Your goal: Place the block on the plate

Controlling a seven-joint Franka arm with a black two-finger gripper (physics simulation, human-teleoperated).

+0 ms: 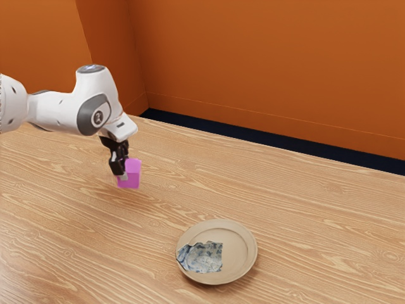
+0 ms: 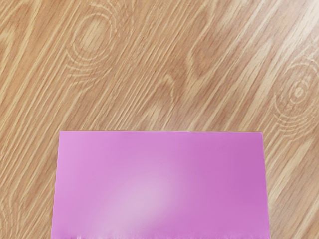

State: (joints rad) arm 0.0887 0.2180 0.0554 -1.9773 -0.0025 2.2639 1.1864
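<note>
In the exterior view, my gripper [image 1: 123, 170] points down at the exterior view's left, shut on the pink block [image 1: 132, 175]. One finger overlaps the block's near left edge, and the block hides part of the other. Whether the block touches the table cannot be told. The same pink block [image 2: 160, 184] is large at the wrist view's lower edge, directly under my hand. A round beige plate [image 1: 240, 252] lies on the table nearer the exterior view's lower edge, well apart from the block.
A crumpled blue-grey patterned piece [image 1: 204, 257] lies on the plate, toward the exterior view's left side of it. The wood-grained table [image 1: 304, 215] extends around both. Orange walls [image 1: 272, 57] stand beyond a dark strip behind the table.
</note>
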